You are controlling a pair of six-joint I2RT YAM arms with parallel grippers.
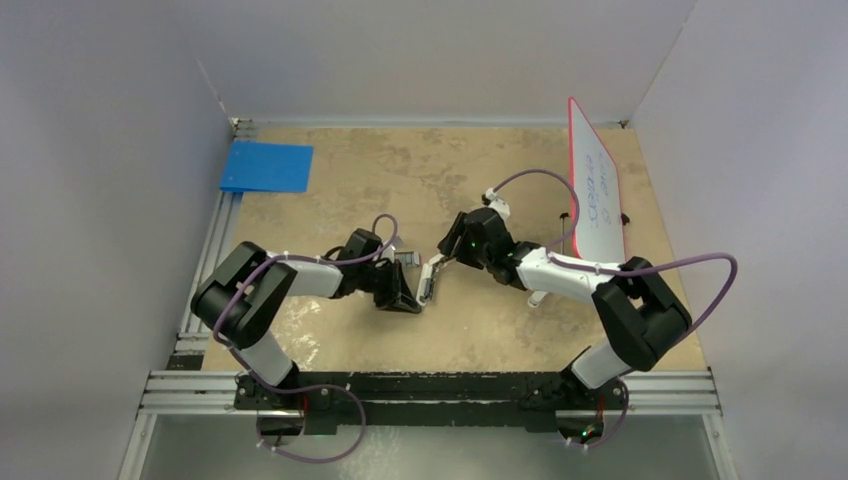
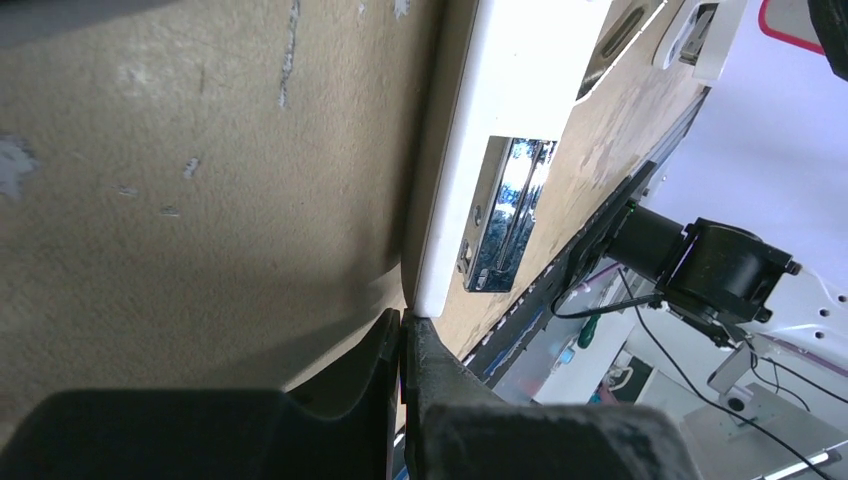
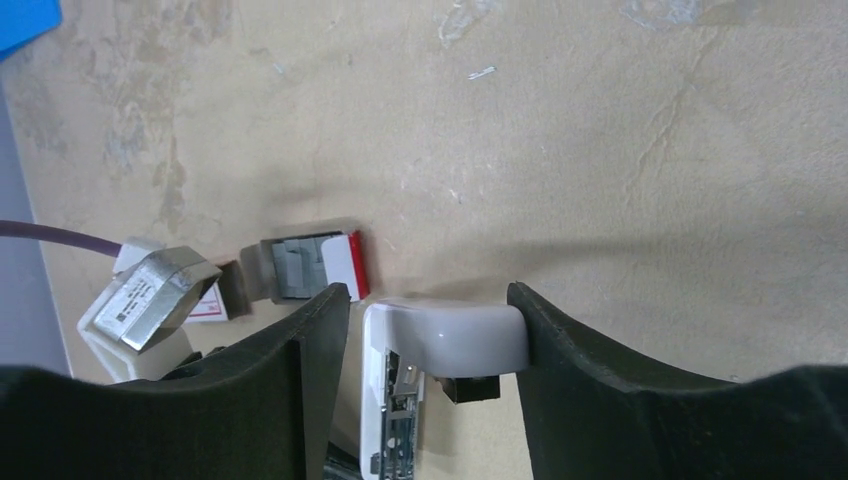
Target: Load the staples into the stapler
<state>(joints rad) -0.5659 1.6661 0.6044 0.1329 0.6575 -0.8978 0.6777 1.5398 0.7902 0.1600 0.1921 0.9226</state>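
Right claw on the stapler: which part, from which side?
Take the stapler by its rounded white end, from above, one finger on each long side. The bar is slim there, and the open right claw straddles that end. The left claw is shut on the opposite end, and the metal staple channel between them should probably stay uncovered.

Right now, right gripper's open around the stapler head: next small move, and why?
Probably close the right gripper on the stapler's white head. It straddles the head of the stapler with jaws open, the metal channel looks exposed, and the shut left gripper meets the other end.
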